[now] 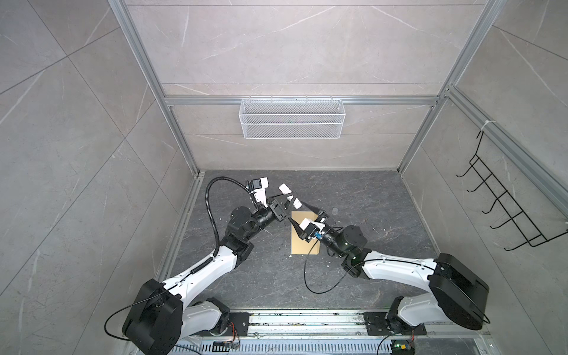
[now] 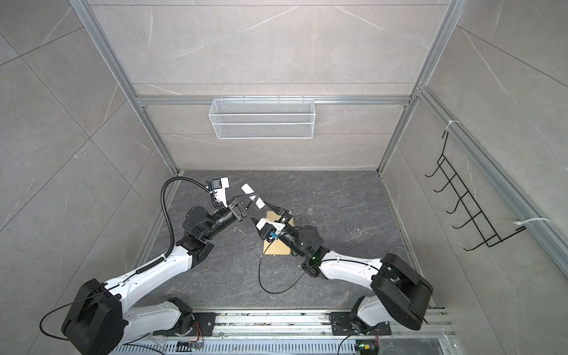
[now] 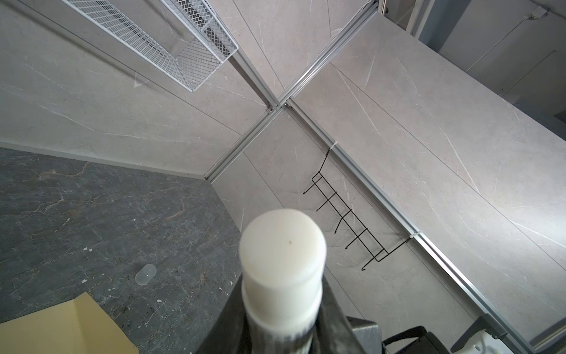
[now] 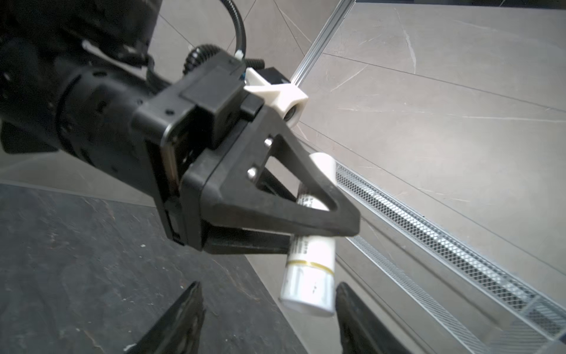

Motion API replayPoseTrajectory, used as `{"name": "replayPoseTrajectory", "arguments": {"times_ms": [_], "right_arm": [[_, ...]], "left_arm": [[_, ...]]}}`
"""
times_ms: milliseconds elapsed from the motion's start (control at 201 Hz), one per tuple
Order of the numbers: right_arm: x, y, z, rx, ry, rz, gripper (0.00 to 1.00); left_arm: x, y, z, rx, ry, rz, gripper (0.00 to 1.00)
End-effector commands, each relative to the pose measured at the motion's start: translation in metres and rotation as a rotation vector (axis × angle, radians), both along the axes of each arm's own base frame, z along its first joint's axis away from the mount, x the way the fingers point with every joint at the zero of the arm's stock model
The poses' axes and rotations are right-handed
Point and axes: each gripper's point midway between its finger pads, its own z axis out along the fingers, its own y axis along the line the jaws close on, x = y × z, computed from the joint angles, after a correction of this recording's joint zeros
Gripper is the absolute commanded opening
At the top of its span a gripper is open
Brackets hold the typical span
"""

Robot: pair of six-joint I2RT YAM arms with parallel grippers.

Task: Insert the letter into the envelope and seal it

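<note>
The yellow-tan envelope (image 1: 304,247) (image 2: 276,247) lies flat on the dark table under both wrists, and one corner of it shows in the left wrist view (image 3: 46,331). The letter is out of view. My left gripper (image 1: 290,199) (image 3: 281,306) is shut on a white glue stick (image 1: 289,194) (image 2: 252,195) (image 3: 281,245), held raised above the envelope's far end. My right gripper (image 1: 296,211) (image 4: 269,294) is open. The glue stick's lower end (image 4: 309,275) hangs between its spread fingers, close to one of them.
A small clear cap (image 1: 335,211) (image 3: 145,273) lies on the table right of the envelope. A white mesh basket (image 1: 292,118) hangs on the back wall and a black hook rack (image 1: 507,212) on the right wall. Aluminium frame posts edge the table.
</note>
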Motion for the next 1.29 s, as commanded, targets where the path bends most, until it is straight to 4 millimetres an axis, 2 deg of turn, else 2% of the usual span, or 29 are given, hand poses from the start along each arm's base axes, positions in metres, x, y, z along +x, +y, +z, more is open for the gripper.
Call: {"name": "replayPoseTrajectory", "arguments": {"times_ms": [0,304,428,702,817,1135,1290], "right_arm": [[0.01,-0.018,0.025,0.024,-0.158,-0.186,0.65],[0.018,-0.014,0.023,0.016,-0.161,-0.239,0.46],[0.02,-0.014,0.022,0.015,-0.155,-0.252,0.42],[0.019,-0.016,0.028,0.064,-0.123,-0.238,0.24],[0.016,-0.014,0.033,0.117,-0.055,-0.186,0.17],[0.011,-0.012,0.051,0.282,0.166,0.004,0.1],[0.016,-0.023,0.059,0.42,0.343,0.139,0.07]], "left_arm": [[-0.004,0.006,0.03,-0.049,-0.07,0.012,0.0],[-0.004,0.006,0.028,-0.049,-0.069,0.014,0.0],[-0.004,0.006,0.029,-0.052,-0.069,0.013,0.0],[-0.004,0.006,0.027,-0.051,-0.068,0.011,0.0],[-0.004,0.006,0.026,-0.048,-0.07,0.011,0.0],[-0.005,0.005,0.025,-0.045,-0.076,0.007,0.0],[-0.007,0.005,0.026,-0.041,-0.09,0.004,0.0]]}}
